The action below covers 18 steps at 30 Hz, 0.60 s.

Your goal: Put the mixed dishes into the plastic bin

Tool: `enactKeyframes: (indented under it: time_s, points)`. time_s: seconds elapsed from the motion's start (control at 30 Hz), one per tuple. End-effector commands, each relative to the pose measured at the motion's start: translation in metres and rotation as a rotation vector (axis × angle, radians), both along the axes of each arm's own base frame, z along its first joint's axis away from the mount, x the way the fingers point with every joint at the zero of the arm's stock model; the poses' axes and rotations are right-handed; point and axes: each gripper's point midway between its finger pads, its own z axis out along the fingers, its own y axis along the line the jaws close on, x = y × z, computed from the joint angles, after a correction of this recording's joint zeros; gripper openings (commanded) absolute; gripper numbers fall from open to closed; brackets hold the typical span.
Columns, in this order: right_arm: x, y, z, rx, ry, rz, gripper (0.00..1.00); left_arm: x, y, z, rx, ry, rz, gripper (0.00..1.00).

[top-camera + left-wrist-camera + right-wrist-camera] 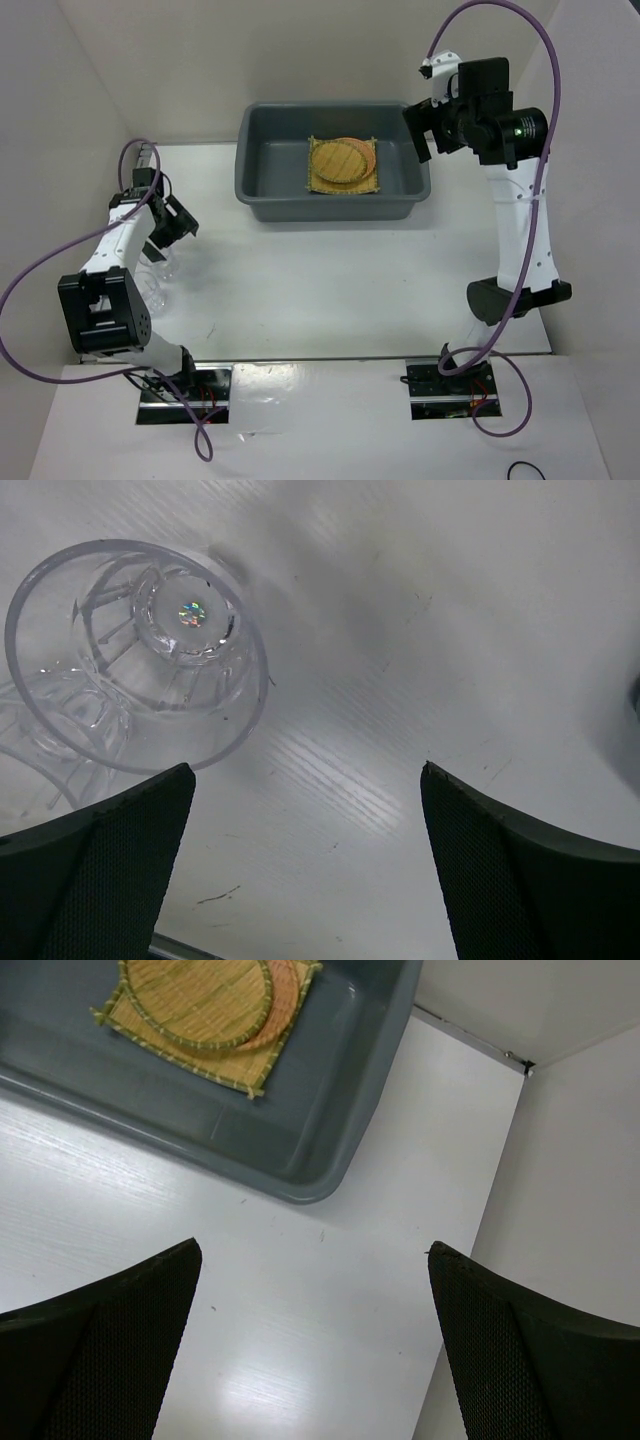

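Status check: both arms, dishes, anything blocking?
Left tool open, empty, by glass cups, not yet binned. Right tool open, empty, beside bin. Mat and both discs in bin. No obstruction seen.

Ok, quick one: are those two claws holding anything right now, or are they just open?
Left gripper: open, holding nothing; a clear glass cup stands just beside it.
Right gripper: open, holding nothing, near a corner of the bin.

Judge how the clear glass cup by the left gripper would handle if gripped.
The clear glass cup looks smooth and glossy, so it may slip when gripped. Its round wall could let it roll if tipped. A second cup seems to sit against it, so a push from the open left gripper might knock glass on glass.
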Motion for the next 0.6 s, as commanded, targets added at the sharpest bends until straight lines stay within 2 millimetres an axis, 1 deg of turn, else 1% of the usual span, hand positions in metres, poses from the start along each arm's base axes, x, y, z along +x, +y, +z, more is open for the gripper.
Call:
enactKeyframes:
  time_s: [0.0,0.03,0.07,0.1,0.17,0.2,0.23,0.27,0.3,0.37,0.4,0.5,0.53,0.57]
  points:
    - [-0.017,-0.004,0.017,0.008,-0.050,-0.013,0.98,0.015,0.009,-0.007,0.006,-0.047,-0.027,1.00]
    - [-0.020,-0.005,0.017,0.007,-0.048,-0.013,0.98,0.015,0.009,-0.015,0.001,-0.022,-0.027,1.00]
    - [-0.023,-0.007,0.020,0.005,-0.058,-0.021,0.98,0.016,0.014,-0.018,0.005,-0.019,-0.026,1.00]
    - [-0.022,-0.007,0.016,0.002,-0.048,-0.021,0.98,0.015,0.014,-0.025,0.004,0.004,-0.036,1.00]
    - [-0.025,-0.010,0.020,0.000,-0.060,-0.029,0.98,0.016,0.018,-0.030,0.005,0.015,-0.034,0.99]
    - [-0.025,-0.010,0.017,-0.003,-0.049,-0.029,0.98,0.018,0.017,-0.035,-0.005,0.019,-0.037,0.97]
    - [-0.027,-0.010,0.020,-0.001,-0.058,-0.029,0.98,0.020,0.018,-0.032,-0.003,0.010,-0.037,0.97]
    - [-0.027,-0.010,0.017,-0.003,-0.049,-0.029,0.98,0.021,0.014,-0.035,-0.021,0.014,-0.044,0.96]
    - [-0.030,-0.011,0.020,-0.001,-0.058,-0.029,0.98,0.021,0.012,-0.035,-0.032,0.012,-0.049,0.96]
    - [-0.029,-0.011,0.016,-0.003,-0.048,-0.028,0.98,0.025,0.011,-0.024,-0.032,-0.023,-0.053,0.92]
    - [-0.029,-0.011,0.016,-0.003,-0.048,-0.028,0.98,0.030,0.008,-0.010,-0.044,-0.060,-0.063,0.92]
    - [-0.032,-0.013,0.020,-0.006,-0.058,-0.036,0.98,0.037,0.005,0.015,-0.056,-0.117,-0.077,0.92]
    - [-0.032,-0.013,0.020,-0.006,-0.058,-0.036,0.98,0.046,0.007,0.036,-0.042,-0.167,-0.079,0.92]
    - [-0.032,-0.013,0.020,-0.006,-0.058,-0.036,0.98,0.050,0.005,0.045,-0.033,-0.182,-0.099,0.92]
